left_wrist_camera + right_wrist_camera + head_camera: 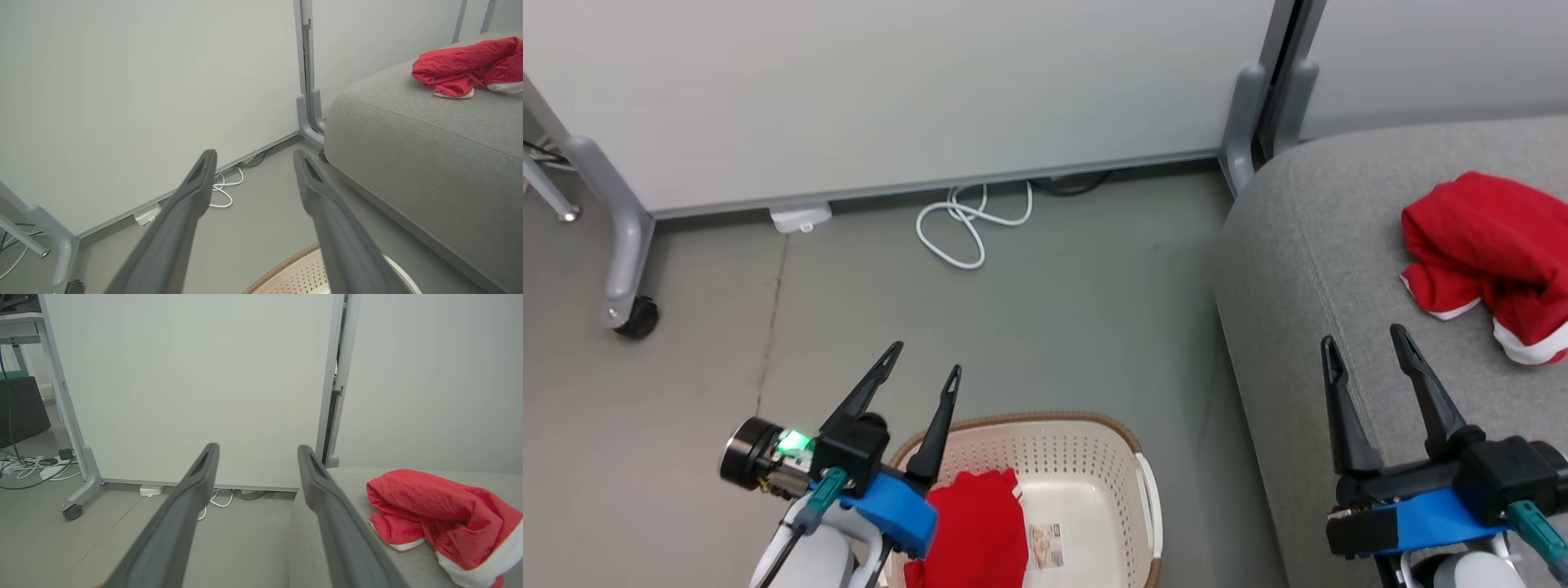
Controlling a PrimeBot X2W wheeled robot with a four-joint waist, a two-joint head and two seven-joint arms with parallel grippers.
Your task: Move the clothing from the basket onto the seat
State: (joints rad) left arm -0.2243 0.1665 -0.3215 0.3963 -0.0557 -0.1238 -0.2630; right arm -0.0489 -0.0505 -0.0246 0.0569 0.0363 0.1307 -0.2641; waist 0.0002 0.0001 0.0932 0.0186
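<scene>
Showing task half done, with one white-trimmed red fabric garment (pixel 1486 245) on grey woven sofa seat (pixel 1298 245), far right, and second red garment (pixel 976 531) waiting in cream perforated plastic basket (pixel 1078 457), near left. Hovering with left gripper (pixel 927 357) and right gripper (pixel 1362 333) both spread apart, empty.

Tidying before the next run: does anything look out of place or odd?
A white cable lies looped loose on the floor below the partition. One red garment sits crumpled on the sofa, the other in the basket; nothing looks damaged.
</scene>
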